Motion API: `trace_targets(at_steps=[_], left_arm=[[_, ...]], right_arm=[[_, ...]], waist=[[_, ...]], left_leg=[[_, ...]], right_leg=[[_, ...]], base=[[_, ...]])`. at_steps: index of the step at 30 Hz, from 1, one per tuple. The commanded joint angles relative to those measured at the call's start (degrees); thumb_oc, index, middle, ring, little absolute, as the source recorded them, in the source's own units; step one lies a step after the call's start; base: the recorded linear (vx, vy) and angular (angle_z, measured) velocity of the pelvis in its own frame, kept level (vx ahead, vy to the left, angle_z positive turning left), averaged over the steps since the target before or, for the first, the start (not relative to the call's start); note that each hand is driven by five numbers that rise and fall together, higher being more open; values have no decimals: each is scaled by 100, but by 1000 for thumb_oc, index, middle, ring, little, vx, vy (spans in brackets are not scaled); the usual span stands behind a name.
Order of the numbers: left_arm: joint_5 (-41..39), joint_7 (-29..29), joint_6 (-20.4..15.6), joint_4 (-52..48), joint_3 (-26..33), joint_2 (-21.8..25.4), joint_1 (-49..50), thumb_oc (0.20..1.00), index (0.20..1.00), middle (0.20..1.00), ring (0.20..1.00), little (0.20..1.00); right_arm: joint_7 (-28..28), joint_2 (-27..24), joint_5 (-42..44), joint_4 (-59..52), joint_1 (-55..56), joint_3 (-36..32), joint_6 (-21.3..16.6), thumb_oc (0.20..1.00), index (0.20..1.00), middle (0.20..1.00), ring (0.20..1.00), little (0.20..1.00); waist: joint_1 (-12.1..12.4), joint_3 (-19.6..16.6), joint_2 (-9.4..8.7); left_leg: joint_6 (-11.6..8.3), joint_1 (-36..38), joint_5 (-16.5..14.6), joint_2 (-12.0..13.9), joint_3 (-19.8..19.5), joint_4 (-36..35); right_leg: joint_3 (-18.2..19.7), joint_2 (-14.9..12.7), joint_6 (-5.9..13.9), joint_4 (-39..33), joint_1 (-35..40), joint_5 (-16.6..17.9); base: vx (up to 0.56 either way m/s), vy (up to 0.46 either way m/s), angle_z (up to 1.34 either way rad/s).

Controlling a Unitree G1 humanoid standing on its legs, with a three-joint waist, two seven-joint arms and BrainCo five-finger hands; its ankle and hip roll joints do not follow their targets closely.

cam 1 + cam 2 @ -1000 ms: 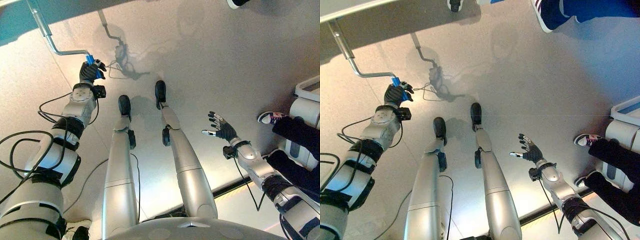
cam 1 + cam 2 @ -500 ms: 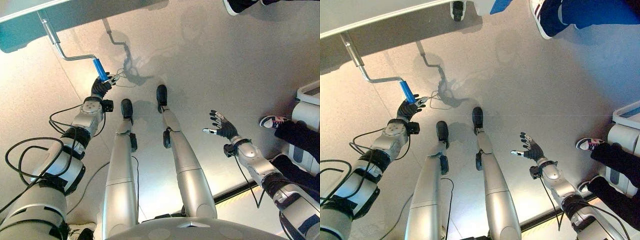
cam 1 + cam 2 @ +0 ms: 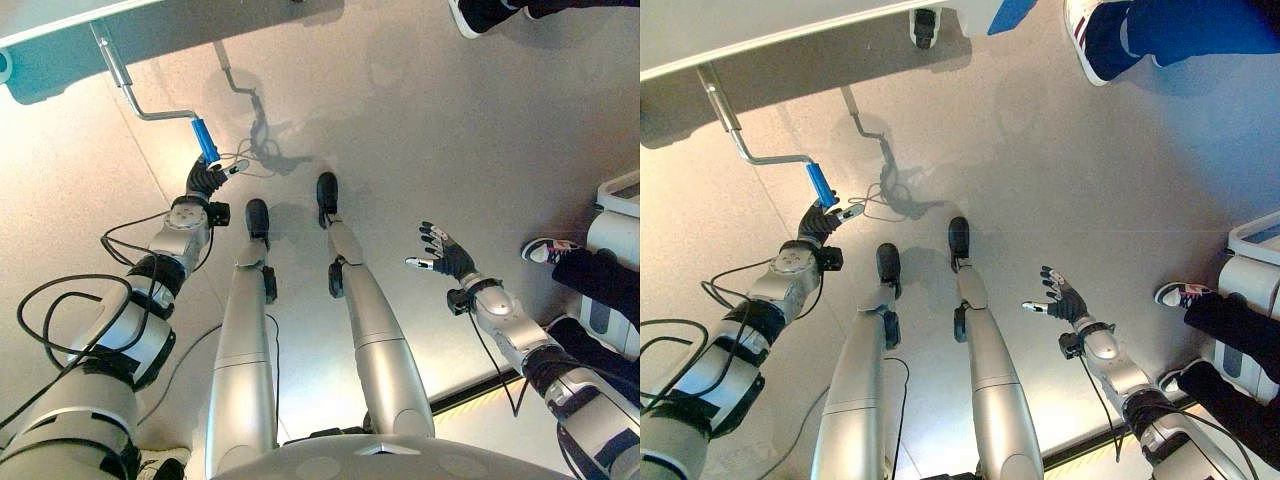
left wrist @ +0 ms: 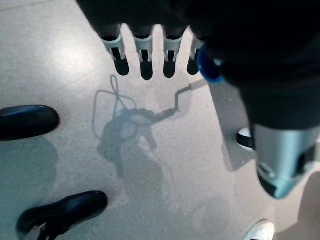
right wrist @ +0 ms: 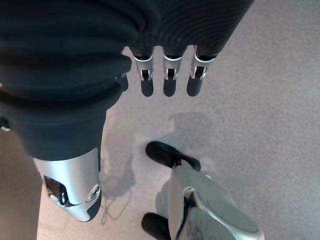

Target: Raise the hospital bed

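The blue handle point(image 3: 205, 142) of the bed's crank point(image 3: 150, 112) hangs out from under the hospital bed point(image 3: 60, 45), on the robot's left and well forward of it. The metal shaft runs out from the bed's underside, bends sideways, and ends in the blue grip, whose long axis points down and toward the robot, at a clear angle to the left forearm. The left hand point(image 3: 207, 179) is right at the near end of that grip — its dark palm meets the grip's lower tip, so the handle lies straight ahead of the hand, not off to one side. In the left wrist view the blue end point(image 4: 209, 69) sits tucked against the palm cover while the fingers point(image 4: 145, 62) reach straight out past it, uncurled, so the hand looks apart and not clamped round the handle. The right hand point(image 3: 442, 255) hovers over the bare floor point(image 3: 420, 130) on the other side, fingers spread and holding nothing, well apart from the crank. The left arm is plainly the nearer one — its fingers have just let go of the grip, and the coming move likely draws the hand back from it. A person's shoe point(image 3: 547, 247) shows at the right edge.
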Motion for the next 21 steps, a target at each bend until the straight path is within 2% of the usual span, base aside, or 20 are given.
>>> trace_targets(at_steps=[1, 9, 14, 18, 19, 21], left_arm=[[252, -117, 42, 81, 380, -381, 363, 1000, 1000, 1000, 1000, 1000], [615, -217, 130, 524, 622, -658, 639, 1000, 1000, 1000, 1000, 1000], [970, -403, 178, 954, 905, -1012, 1181, 1000, 1000, 1000, 1000, 1000], [1309, -533, 106, 1103, 1106, -1290, 1852, 1000, 1000, 1000, 1000, 1000], [1385, -557, 94, 1165, 1159, -1311, 1945, 1000, 1000, 1000, 1000, 1000], [1510, -597, 84, 1265, 1185, -1341, 2033, 1000, 1000, 1000, 1000, 1000]], right_arm=[[-31, -150, -45, 108, 81, 84, 55, 1000, 1000, 1000, 1000, 1000], [-11, 21, -127, 314, 161, 50, 99, 1000, 1000, 1000, 1000, 1000], [-12, 313, -257, 991, 226, -86, 141, 1000, 1000, 1000, 1000, 1000], [33, 504, -380, 1525, 319, -299, 195, 1000, 1000, 1000, 1000, 1000], [50, 569, -396, 1701, 318, -345, 200, 1000, 1000, 1000, 1000, 1000], [71, 615, -420, 1842, 313, -370, 208, 1000, 1000, 1000, 1000, 1000]], waist=[[-34, -246, 420], [-22, -370, 437], [83, -541, 484], [258, -584, 604], [255, -597, 579], [283, -615, 582]], left_leg=[[-46, 423, 236, -52, -152, -952], [-43, 745, 197, -49, -92, -1028], [-50, 1437, 189, -120, -74, -1278], [-52, 2303, 222, -230, -93, -1602], [-35, 2394, 410, -296, -63, -1719], [-41, 2573, 430, -305, -72, -1807]], right_leg=[[-416, 167, 229, 243, 130, -421], [-386, 186, 216, 251, 394, -462], [-376, 187, 203, 142, 1050, -546], [-371, 173, 197, -8, 1893, -641], [-388, 127, 173, -129, 2007, -517], [-387, 135, 175, -190, 2179, -527]], base=[[0, 0, 0], [-1, 2, -1], [-6, -10, -6], [-15, -7, 1], [-55, -25, 4], [-14, -20, 12]])
